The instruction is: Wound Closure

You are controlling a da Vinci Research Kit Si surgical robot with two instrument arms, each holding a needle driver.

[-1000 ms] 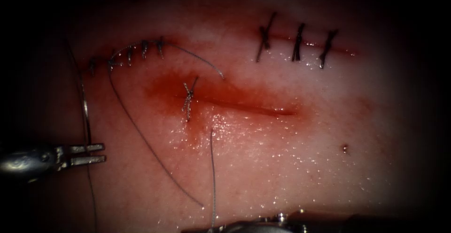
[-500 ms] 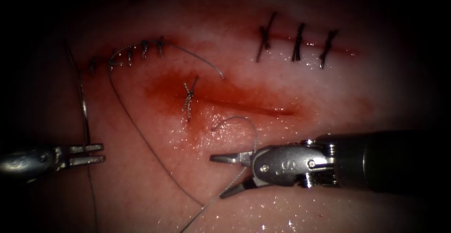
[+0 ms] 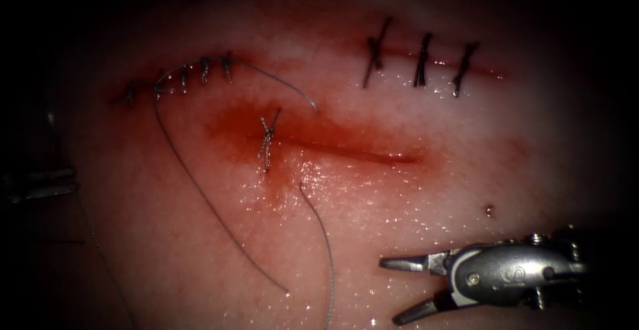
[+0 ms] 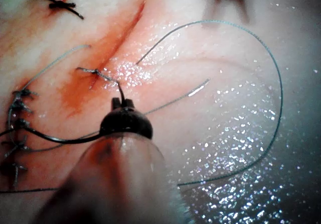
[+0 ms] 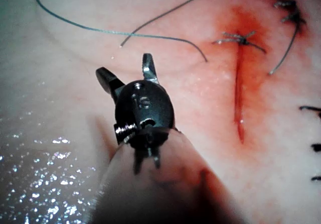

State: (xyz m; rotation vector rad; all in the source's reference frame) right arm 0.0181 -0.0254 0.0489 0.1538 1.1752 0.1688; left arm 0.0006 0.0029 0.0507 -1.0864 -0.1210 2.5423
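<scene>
On the tissue [image 3: 413,197], the middle cut [image 3: 359,154] has red fluid along it and one knotted stitch [image 3: 266,137] at its left end. A loose thread tail [image 3: 319,237] runs down from just below the cut. My right tool [image 3: 393,290] hovers low and to the right of that tail, jaws open and holding nothing; it is also seen in the right wrist view [image 5: 125,66]. My left tool [image 3: 73,179] sits dim at the far left, away from the cut. In its wrist view the left tool's jaws [image 4: 123,103] are shut on the dark curved needle [image 4: 55,138], which is outside the tissue.
A row of dark stitches [image 3: 183,77] closes the upper left cut, and three stitches [image 3: 421,60] close the upper right cut. A long thread [image 3: 206,197] trails from the left row down across the tissue. A small red spot [image 3: 490,210] lies to the right.
The right tool came up beside the thread tail, then drew back right and down with open jaws; the tail now lies slack. The left tool moved left with the needle.
</scene>
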